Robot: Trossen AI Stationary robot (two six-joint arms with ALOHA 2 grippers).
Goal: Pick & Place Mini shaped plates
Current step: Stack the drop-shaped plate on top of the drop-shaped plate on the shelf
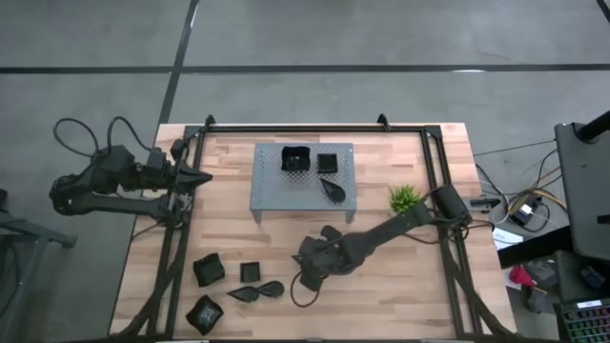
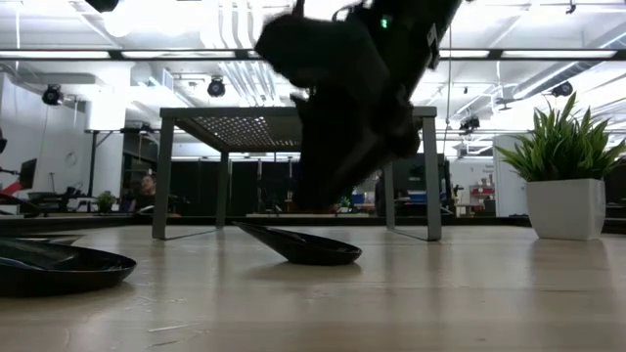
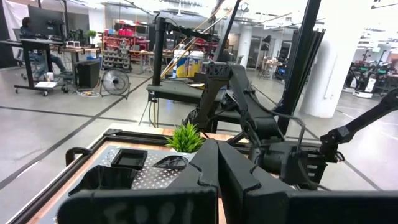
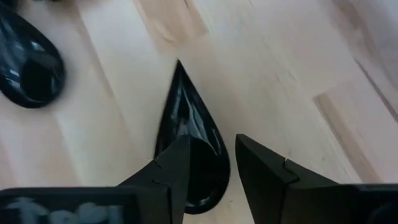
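A black teardrop mini shaped plate [image 4: 186, 124] lies flat on the wooden table, its point toward the table's left; the low view shows it too [image 2: 298, 246]. My right gripper [image 4: 211, 165] hangs open just above its round end, one finger over the plate and one beside its rim [image 1: 307, 262]. Several more black plates lie near the front left [image 1: 209, 271], and three sit on the grey rack [image 1: 272, 195]. My left gripper [image 1: 198, 178] waits shut at the table's left edge.
Another teardrop plate [image 4: 28, 62] lies close by toward the table's left. The green plant [image 1: 404, 198] in its white pot [image 2: 565, 207] stands beside my right arm. The rack stands on legs at the far middle. A black frame runs along the table's sides.
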